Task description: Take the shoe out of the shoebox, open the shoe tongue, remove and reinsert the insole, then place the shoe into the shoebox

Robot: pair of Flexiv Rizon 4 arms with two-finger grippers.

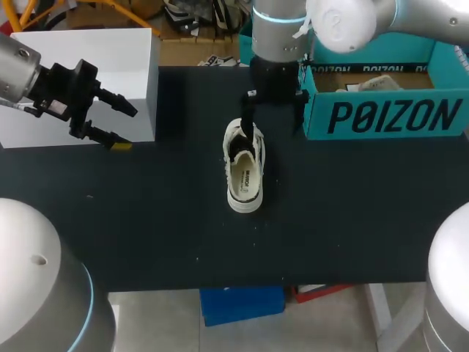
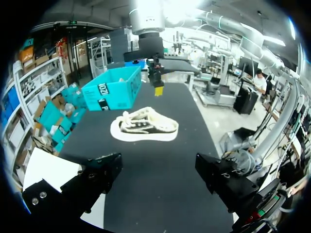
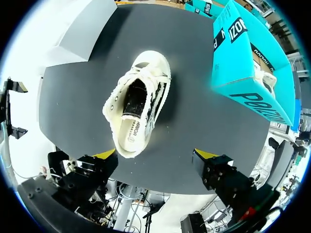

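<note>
The silver left arm [image 1: 15, 70] enters from the left side; its black, yellow-tipped left gripper [image 1: 126, 128] slants downward, pointing toward the middle, fingers spread apart. The silver right arm [image 1: 344, 22] enters from the far right; its black, yellow-tipped right gripper [image 1: 273, 117] points straight down, fingers spread wide.

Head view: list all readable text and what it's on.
"POIZON": large black letters on the side wall of the teal shoebox that faces the camera.
Print on the insole of the shoe: dark marks, too small to read.
Smaller "POIZON" lettering: repeated on the dark strip inside the teal shoebox.
</note>
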